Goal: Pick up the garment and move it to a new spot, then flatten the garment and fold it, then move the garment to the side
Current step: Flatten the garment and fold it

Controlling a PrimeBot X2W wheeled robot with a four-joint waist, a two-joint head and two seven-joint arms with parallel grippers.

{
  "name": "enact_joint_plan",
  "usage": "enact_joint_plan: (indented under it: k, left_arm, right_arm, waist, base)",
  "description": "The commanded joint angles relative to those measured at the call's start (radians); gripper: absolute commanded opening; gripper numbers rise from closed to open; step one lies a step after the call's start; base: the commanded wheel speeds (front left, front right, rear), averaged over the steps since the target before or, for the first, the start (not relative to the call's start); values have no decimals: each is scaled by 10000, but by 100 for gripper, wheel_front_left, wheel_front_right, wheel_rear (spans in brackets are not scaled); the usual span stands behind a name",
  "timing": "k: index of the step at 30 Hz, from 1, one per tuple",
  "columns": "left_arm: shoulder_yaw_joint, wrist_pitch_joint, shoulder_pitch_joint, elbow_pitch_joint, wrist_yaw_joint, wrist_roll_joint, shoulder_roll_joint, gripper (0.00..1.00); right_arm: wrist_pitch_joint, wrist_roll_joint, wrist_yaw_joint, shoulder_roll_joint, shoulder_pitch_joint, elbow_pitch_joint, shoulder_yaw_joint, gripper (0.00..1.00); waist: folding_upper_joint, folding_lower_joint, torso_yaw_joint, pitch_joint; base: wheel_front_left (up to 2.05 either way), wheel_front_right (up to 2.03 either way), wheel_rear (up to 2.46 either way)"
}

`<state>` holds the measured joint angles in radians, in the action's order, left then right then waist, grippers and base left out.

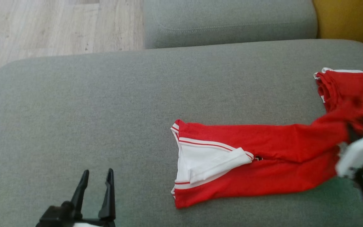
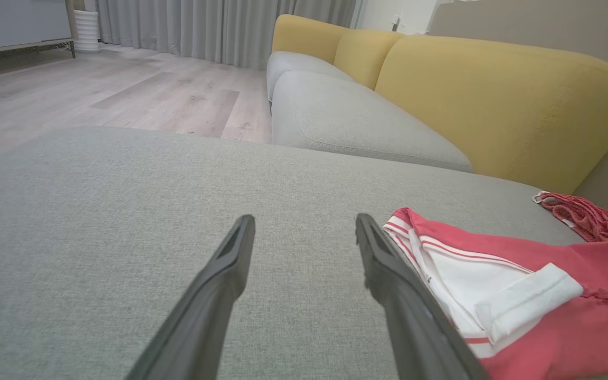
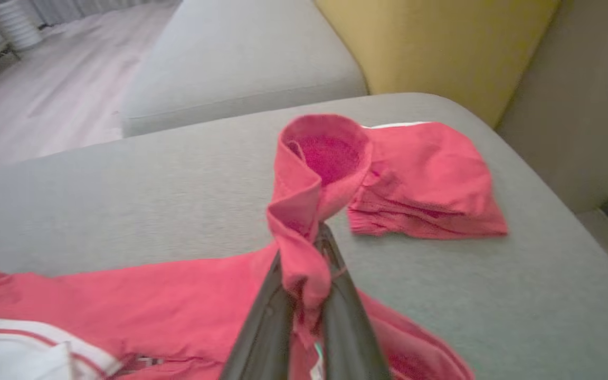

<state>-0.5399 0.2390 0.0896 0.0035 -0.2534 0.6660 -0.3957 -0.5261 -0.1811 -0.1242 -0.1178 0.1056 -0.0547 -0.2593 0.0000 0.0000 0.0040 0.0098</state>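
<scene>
Where it lies on the cushion (image 1: 74, 110), the red garment (image 1: 263, 142) runs left to right across the head view, white-trimmed end pointing left, other end bunched right. Right gripper (image 3: 321, 235) pinches a raised fold; left gripper (image 1: 98, 171) gapes, well clear.

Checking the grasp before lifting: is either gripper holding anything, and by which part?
The right gripper pinches a raised fold of the red garment, at its right end. The left gripper is open, empty.
</scene>
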Motion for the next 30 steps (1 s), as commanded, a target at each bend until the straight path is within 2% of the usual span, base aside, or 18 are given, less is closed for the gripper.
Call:
enact_joint_plan:
  k: [1,6,12,21,30]
  left_arm:
    - [314,109,-318,-201,68,-55,-39,100]
    - [270,103,-390,-137,146,-48,-56,100]
    - [296,57,-463,-153,157,-36,-147,100]
    - [186,-49,-647,-265,146,-93,-152,100]
    - [76,-49,-927,-136,219,-119,-14,100]
  right_arm:
    - [-56,-90,-65,-89,151,569,368,0]
    - [-209,-585,-65,382,-13,1412,1802,0]
    - [79,-1393,-65,658,-163,1473,3353,0]
    - [1310,-3284,-65,673,60,118,5642,0]
    - [2221,-3710,-65,675,1175,-1702,6522,0]
  waist:
    - [0,0,24,-57]
    - [0,0,216,-157]
    - [0,0,575,-143]
    - [0,0,1096,35]
    - [0,0,1400,279]
  base:
    - [0,0,0]
    - [0,0,0]
    - [0,0,0]
    - [0,0,0]
    - [0,0,0]
